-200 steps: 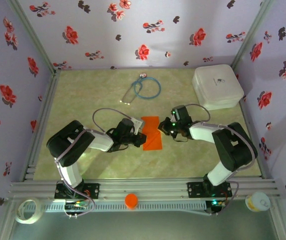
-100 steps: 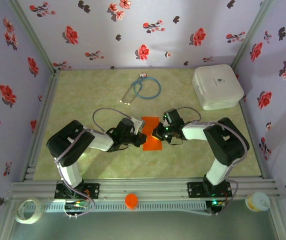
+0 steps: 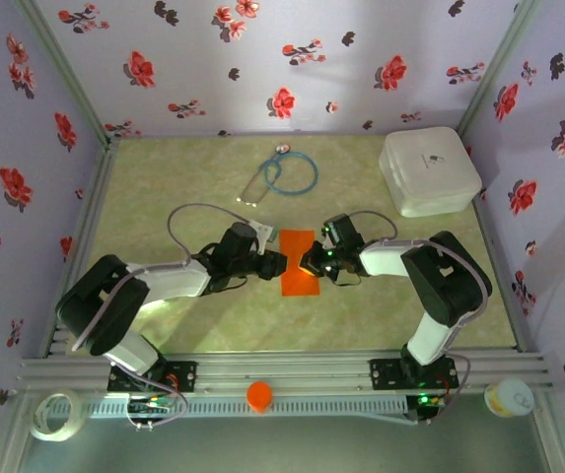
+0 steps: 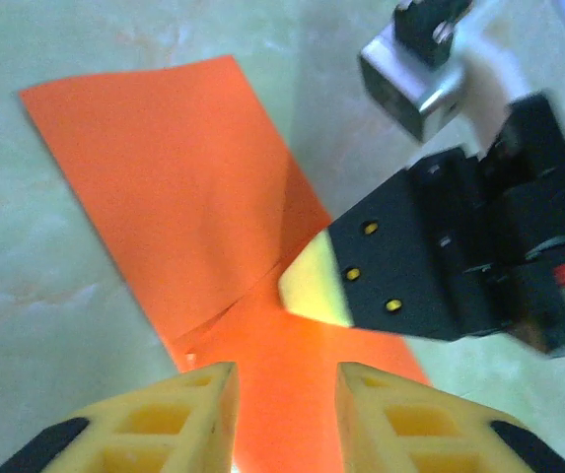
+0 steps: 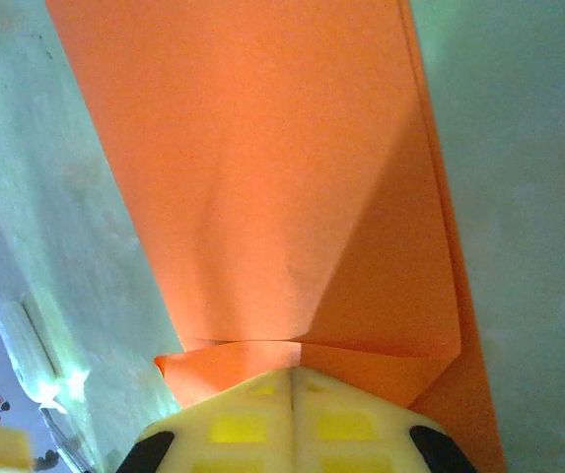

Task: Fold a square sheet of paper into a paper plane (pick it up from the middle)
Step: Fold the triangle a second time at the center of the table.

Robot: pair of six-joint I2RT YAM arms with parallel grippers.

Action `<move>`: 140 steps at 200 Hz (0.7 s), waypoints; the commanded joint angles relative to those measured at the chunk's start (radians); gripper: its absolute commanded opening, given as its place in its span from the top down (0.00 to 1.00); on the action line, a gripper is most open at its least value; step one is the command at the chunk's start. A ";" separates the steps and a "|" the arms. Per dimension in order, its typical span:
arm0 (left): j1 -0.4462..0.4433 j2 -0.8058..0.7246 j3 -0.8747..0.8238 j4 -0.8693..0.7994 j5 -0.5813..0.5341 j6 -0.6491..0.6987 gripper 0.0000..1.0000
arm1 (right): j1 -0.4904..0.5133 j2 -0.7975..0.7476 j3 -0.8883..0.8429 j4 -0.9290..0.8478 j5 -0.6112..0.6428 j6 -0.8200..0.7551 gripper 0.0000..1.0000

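Past the round orange cap [image 3: 259, 395] on the near rail, the folded sheet of paper [image 3: 300, 283] lies mid-table, the left gripper [image 3: 274, 264] with fingers slightly apart, gripping nothing, over its left edge, the right gripper [image 3: 308, 264] closed, tip pressing its right side, the white box [image 3: 430, 172] far behind.

Top view high, looking down, wrist views close, sharing orange paper [image 3: 300, 284]

The square sheet of paper [image 3: 299, 283] (bright orange) lies flat on the table [image 3: 193, 197]; folded narrow; creased across the middle.
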 commanded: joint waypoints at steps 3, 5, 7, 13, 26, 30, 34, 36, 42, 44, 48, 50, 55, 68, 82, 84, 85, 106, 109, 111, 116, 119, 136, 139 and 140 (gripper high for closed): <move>0.003 0.005 0.065 -0.129 0.131 -0.066 0.81 | -0.008 0.024 -0.023 -0.019 0.032 0.013 1.00; 0.004 0.008 0.070 -0.133 0.150 -0.068 0.82 | -0.008 0.024 -0.023 -0.019 0.032 0.013 1.00; 0.004 0.014 0.075 -0.140 0.162 -0.073 0.83 | -0.008 0.024 -0.024 -0.019 0.033 0.013 1.00; 0.004 0.033 0.095 -0.162 0.202 -0.087 0.85 | -0.008 0.022 -0.024 -0.018 0.033 0.015 1.00; 0.001 0.078 0.130 -0.193 0.275 -0.114 0.88 | -0.010 0.022 -0.027 -0.016 0.032 0.016 1.00; -0.002 0.089 0.135 -0.190 0.293 -0.119 0.88 | -0.010 0.022 -0.028 -0.016 0.032 0.016 1.00; -0.004 0.100 0.142 -0.191 0.304 -0.125 0.88 | -0.010 0.022 -0.028 -0.015 0.031 0.018 1.00; -0.007 0.105 0.145 -0.191 0.309 -0.127 0.88 | -0.010 0.023 -0.029 -0.014 0.031 0.019 1.00; -0.012 0.119 0.152 -0.188 0.325 -0.131 0.88 | -0.010 0.022 -0.030 -0.011 0.030 0.021 1.00; -0.015 0.123 0.154 -0.186 0.328 -0.133 0.88 | -0.010 0.023 -0.030 -0.010 0.030 0.022 1.00; -0.019 0.133 0.162 -0.185 0.336 -0.132 0.88 | -0.010 0.022 -0.032 -0.007 0.029 0.023 1.00; -0.022 0.137 0.165 -0.185 0.339 -0.132 0.88 | -0.011 0.020 -0.033 -0.006 0.029 0.024 1.00; -0.027 0.146 0.173 -0.191 0.344 -0.130 0.88 | -0.011 0.020 -0.035 -0.003 0.028 0.025 1.00; -0.034 0.173 0.195 -0.201 0.361 -0.128 0.88 | -0.011 0.017 -0.036 0.000 0.028 0.027 1.00; -0.041 0.204 0.210 -0.203 0.379 -0.131 0.88 | -0.014 0.017 -0.038 0.001 0.028 0.029 1.00; -0.042 0.208 0.212 -0.204 0.380 -0.130 0.88 | -0.013 0.017 -0.039 0.001 0.028 0.029 1.00; -0.042 0.210 0.213 -0.205 0.381 -0.130 0.88 | -0.013 0.017 -0.039 0.001 0.028 0.029 1.00; -0.045 0.249 0.237 -0.237 0.392 -0.124 0.89 | -0.016 0.015 -0.042 0.001 0.028 0.030 1.00; -0.045 0.251 0.240 -0.240 0.392 -0.124 0.89 | -0.016 0.016 -0.041 0.002 0.027 0.030 1.00; -0.045 0.252 0.242 -0.241 0.392 -0.124 0.89 | -0.016 0.015 -0.042 0.002 0.028 0.030 1.00; -0.045 0.260 0.245 -0.244 0.392 -0.123 0.89 | -0.016 0.015 -0.043 0.002 0.028 0.030 1.00; -0.045 0.263 0.247 -0.247 0.393 -0.123 0.89 | -0.017 0.015 -0.043 0.002 0.028 0.030 1.00; -0.045 0.281 0.265 -0.271 0.389 -0.114 0.89 | -0.018 0.015 -0.044 0.001 0.025 0.032 1.00; -0.045 0.286 0.268 -0.277 0.387 -0.112 0.89 | -0.018 0.015 -0.044 0.002 0.025 0.032 1.00; -0.045 0.288 0.269 -0.280 0.386 -0.111 0.89 | -0.018 0.015 -0.043 0.002 0.025 0.032 1.00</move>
